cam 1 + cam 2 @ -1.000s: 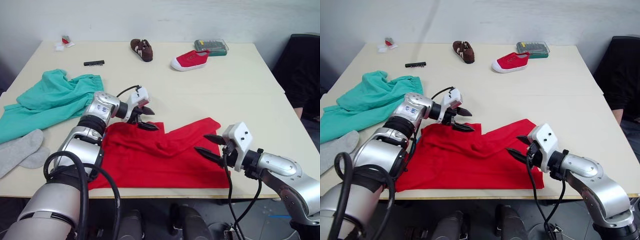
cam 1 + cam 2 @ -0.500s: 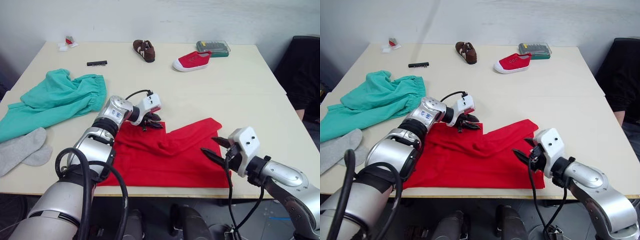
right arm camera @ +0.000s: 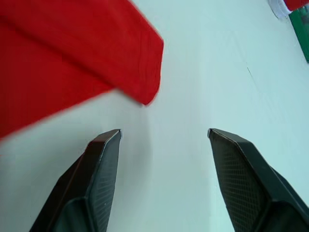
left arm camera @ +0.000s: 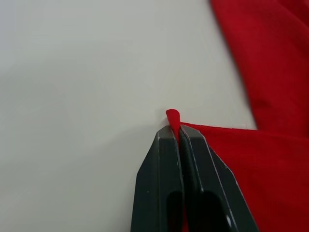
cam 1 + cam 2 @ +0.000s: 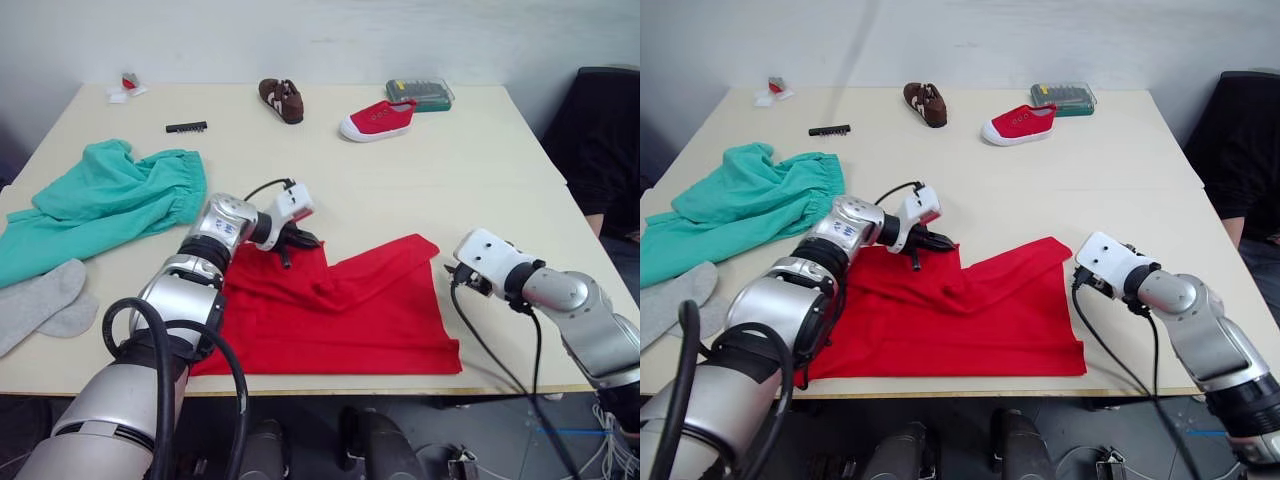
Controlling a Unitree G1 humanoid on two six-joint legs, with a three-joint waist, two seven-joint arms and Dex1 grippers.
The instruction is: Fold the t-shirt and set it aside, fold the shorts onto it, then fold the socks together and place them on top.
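One gripper [image 4: 179, 133] (the left) pinches t-shirt [image 5: 340, 315].

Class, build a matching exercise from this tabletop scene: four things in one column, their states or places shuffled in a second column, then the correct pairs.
Things
1. t-shirt
2. shorts
3. socks
4. right gripper

States or places
A. jaws open, beside the red cloth
B. grey, at the table's left edge
C. corner pinched by the left gripper
D. teal, crumpled, untouched

Pairs: 1-C, 2-D, 3-B, 4-A

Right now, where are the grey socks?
The socks lie at the table's near left edge, just in front of the teal shorts.
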